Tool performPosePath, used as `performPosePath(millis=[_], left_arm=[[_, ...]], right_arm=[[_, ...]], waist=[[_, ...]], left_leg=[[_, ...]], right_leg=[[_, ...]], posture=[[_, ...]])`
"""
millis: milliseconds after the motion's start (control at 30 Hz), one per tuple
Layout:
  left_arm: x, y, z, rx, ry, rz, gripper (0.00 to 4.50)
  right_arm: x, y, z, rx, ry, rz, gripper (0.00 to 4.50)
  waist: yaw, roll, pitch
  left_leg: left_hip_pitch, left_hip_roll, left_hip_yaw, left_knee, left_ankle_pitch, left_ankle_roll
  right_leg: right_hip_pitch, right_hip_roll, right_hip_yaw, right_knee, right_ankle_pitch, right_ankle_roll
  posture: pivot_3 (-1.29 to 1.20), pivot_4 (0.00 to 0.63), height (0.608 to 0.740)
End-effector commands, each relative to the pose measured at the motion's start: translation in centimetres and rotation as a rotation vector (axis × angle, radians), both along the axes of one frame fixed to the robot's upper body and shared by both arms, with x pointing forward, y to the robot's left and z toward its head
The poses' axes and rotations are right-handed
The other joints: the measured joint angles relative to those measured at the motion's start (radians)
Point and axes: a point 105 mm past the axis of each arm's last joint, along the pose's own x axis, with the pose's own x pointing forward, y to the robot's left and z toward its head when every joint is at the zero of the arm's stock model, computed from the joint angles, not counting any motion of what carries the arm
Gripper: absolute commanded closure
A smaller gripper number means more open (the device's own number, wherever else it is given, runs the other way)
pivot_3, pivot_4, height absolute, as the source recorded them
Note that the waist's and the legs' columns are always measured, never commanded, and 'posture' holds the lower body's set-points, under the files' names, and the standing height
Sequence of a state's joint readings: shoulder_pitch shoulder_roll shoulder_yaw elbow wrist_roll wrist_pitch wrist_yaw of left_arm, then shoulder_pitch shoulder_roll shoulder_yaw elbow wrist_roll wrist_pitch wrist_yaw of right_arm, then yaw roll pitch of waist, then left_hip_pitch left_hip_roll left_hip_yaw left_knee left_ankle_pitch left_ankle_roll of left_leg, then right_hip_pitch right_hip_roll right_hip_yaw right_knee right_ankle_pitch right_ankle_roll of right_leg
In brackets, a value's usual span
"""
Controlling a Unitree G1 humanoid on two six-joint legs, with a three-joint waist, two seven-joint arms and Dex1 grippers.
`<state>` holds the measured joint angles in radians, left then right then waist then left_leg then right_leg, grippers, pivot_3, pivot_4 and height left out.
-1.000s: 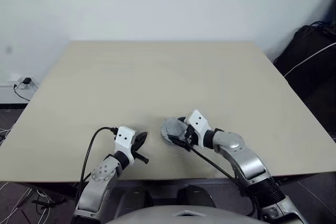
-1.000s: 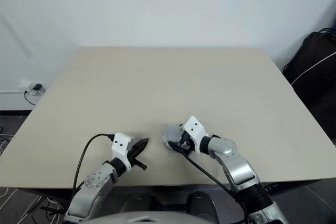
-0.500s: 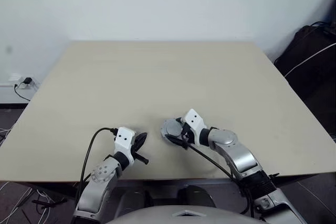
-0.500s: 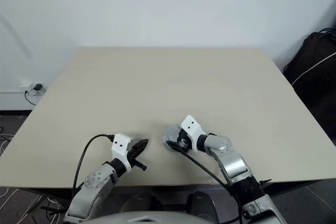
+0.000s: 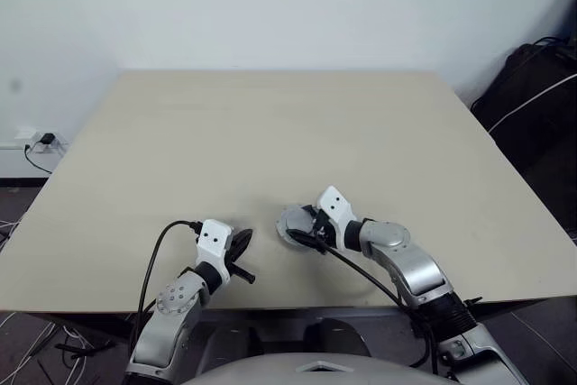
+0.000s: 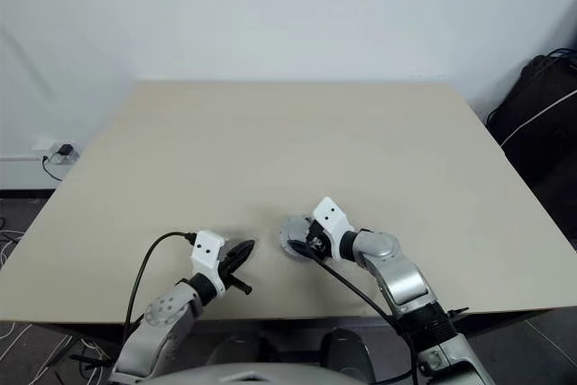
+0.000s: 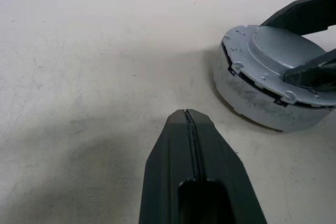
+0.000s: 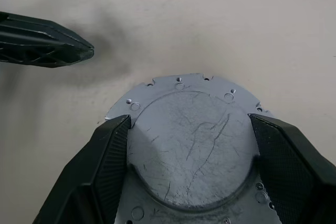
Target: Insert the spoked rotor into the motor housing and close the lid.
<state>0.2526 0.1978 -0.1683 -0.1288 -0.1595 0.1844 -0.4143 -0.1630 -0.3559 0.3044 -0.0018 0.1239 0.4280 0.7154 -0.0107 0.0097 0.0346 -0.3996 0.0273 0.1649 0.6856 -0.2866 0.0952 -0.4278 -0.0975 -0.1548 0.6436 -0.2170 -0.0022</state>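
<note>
The lid (image 8: 191, 150), a silver-grey disc with its plain scratched face up, lies on a round silver body (image 7: 252, 103) near the table's front edge. The spoked rotor is hidden, and so is the inside of the motor housing. My right gripper (image 8: 190, 121) reaches over the lid from the right. Its two black fingers (image 8: 110, 150) press against either side of the lid's raised centre. A short way to the left my left gripper (image 5: 242, 239) is shut with nothing in it. It rests low over the table and points at the lid (image 5: 293, 221).
The beige table (image 5: 270, 132) stretches far back and to both sides. Its front edge (image 5: 270, 299) runs just behind my hands. A black bag (image 5: 532, 105) with a white cable stands off the table at the right. A wall socket (image 5: 36, 142) sits at the left.
My right gripper's fingers have drawn in against the lid's raised centre. The left gripper and the lid have not moved.
</note>
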Motion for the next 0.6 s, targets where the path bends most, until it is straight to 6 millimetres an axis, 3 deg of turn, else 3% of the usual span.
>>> performPosePath(millis=[33, 333, 600], left_arm=[[0.6, -0.5, 1.8, -0.017, -0.076, -0.012, 4.50], [0.5, -0.4, 1.8, -0.018, -0.073, -0.005, 4.50], [0.5, -0.4, 1.8, -0.017, -0.073, -0.007, 4.50]], right_arm=[[0.4, 0.5, 1.4, 0.008, -0.045, 0.020, 1.28], [1.0, 0.8, 1.3, -0.016, -0.045, -0.024, 1.28], [0.4, 0.3, 0.2, -0.129, -0.008, 0.039, 1.28]], waist=[[0.000, 0.000, 0.000], [-0.001, 0.000, 0.000], [-0.001, 0.002, -0.002]], left_leg=[[0.000, 0.000, 0.000, 0.000, 0.000, 0.000], [0.000, 0.000, 0.000, 0.000, 0.000, 0.000], [0.001, 0.000, 0.000, 0.000, 0.001, -0.001]], right_leg=[[0.000, 0.000, 0.000, 0.000, 0.000, 0.000], [0.000, 0.000, 0.000, 0.000, 0.000, 0.000], [0.000, 0.000, 0.000, 0.000, 0.000, 0.000]], posture=[[0.00, 0.000, 0.740], [0.00, 0.000, 0.740], [0.00, 0.000, 0.740]])
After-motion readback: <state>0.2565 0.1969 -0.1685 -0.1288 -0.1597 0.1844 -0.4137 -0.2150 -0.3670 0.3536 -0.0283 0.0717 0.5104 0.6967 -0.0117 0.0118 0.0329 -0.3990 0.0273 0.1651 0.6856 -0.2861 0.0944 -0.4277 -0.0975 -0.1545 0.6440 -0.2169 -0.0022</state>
